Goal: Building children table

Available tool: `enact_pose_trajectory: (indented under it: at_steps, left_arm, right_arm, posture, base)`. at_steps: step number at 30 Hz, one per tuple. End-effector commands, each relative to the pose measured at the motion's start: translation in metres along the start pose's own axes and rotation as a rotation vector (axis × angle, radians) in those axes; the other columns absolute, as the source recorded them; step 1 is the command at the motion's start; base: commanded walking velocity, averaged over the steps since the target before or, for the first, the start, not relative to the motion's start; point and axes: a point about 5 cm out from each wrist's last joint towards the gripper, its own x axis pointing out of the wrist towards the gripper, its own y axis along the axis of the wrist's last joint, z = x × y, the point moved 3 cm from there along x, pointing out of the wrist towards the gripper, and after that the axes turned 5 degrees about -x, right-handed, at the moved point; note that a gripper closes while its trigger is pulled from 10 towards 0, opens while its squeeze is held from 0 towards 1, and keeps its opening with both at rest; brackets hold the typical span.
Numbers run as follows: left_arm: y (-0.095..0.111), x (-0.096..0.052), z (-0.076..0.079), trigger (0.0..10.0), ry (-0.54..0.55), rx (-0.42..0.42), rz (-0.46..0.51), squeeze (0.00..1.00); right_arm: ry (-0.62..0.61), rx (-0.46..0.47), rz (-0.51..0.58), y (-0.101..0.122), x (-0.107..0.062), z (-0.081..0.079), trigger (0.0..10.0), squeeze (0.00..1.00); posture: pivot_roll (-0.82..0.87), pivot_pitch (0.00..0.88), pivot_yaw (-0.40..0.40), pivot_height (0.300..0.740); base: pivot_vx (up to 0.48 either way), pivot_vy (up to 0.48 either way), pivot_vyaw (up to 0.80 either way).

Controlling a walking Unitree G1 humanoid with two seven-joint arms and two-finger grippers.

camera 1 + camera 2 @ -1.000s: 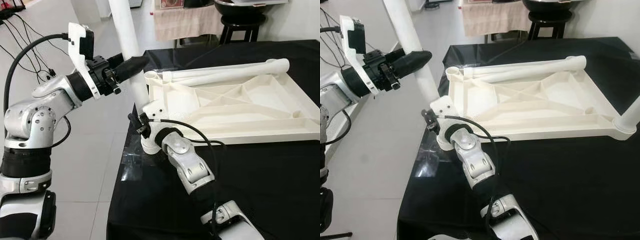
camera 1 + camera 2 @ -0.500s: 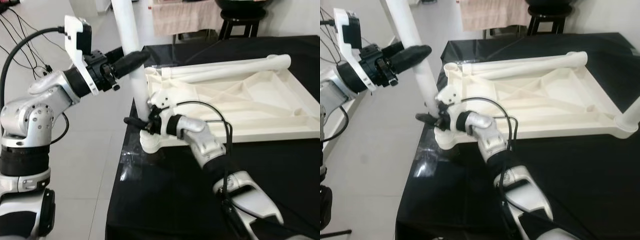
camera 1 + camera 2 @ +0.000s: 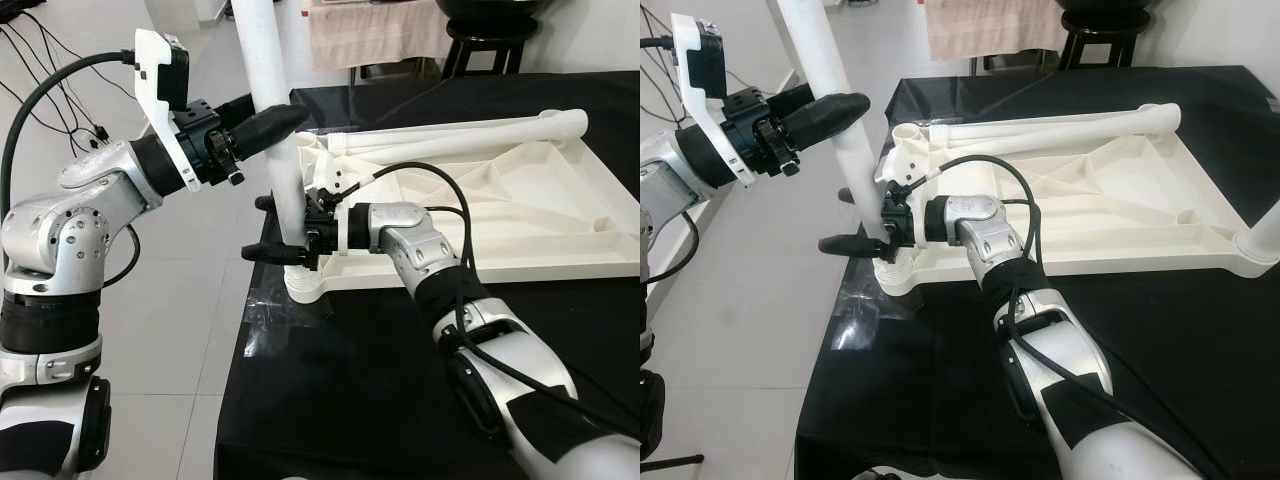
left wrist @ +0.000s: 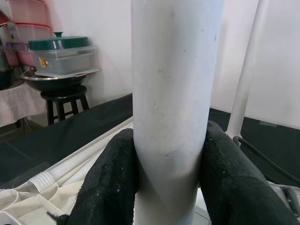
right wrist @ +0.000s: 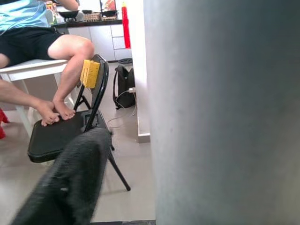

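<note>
Tabletop [image 3: 520, 215] lies upside down on our black desk [image 3: 400, 400], one leg [image 3: 272, 130] standing in its near-left corner socket [image 3: 305, 285]. Our left tool [image 3: 262, 118] clamps that leg high up. Since a second ago our right arm has swung up from below, and our right tool [image 3: 285, 228] now straddles the leg low down, fingers spread wide, not gripping. We judge it's readying to twist the leg home. Beyond: tiled floor [image 3: 190, 300], a stool [image 3: 480, 45], a seated person [image 5: 42, 47].

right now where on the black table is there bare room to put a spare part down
Bare black cloth lies in front of the overturned white tabletop. It is crowded at the corner socket, where both pincers meet the upright leg.
</note>
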Motion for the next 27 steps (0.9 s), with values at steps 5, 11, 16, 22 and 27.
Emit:
enact_pose_trajectory:
  at_steps: [5, 11, 16, 22, 27]
  left_arm:
    - [-0.007, 0.007, 0.01, 0.0, -0.07, -0.015, -0.048, 0.0]
    - [-0.007, 0.006, 0.01, 0.0, -0.071, 0.0, -0.053, 0.0]
    - [-0.005, 0.005, 0.007, 0.0, -0.047, 0.01, -0.034, 0.0]
    - [-0.005, 0.005, 0.005, 10.0, -0.034, 0.009, -0.031, 1.0]
    - [-0.002, 0.002, 0.001, 10.0, 0.0, 0.002, -0.036, 0.0]
  right_arm:
    - [0.051, -0.025, -0.011, -0.002, 0.014, -0.009, 0.0, 0.0]
    - [0.032, -0.023, -0.005, -0.007, 0.011, -0.007, 0.0, 0.0]
    - [-0.01, -0.03, -0.009, -0.013, 0.005, -0.005, 0.0, 0.0]
    - [-0.177, 0.055, -0.094, -0.04, 0.001, -0.004, 0.0, 0.0]
    - [-0.767, 0.238, -0.304, -0.095, 0.001, -0.049, 0.0, 0.0]
  posture:
    - [0.01, 0.093, 0.084, 0.74]
    - [0.01, 0.092, 0.087, 0.74]
    - [0.0, 0.091, 0.087, 0.74]
    - [-0.01, 0.095, 0.056, 0.74]
    - [0.03, 0.106, 0.03, 0.74]
  base:
    - [0.0, 0.0, 0.0]
    - [0.0, 0.0, 0.0]
    - [0.0, 0.0, 0.0]
    - [0.0, 0.0, 0.0]
    - [0.0, 0.0, 0.0]
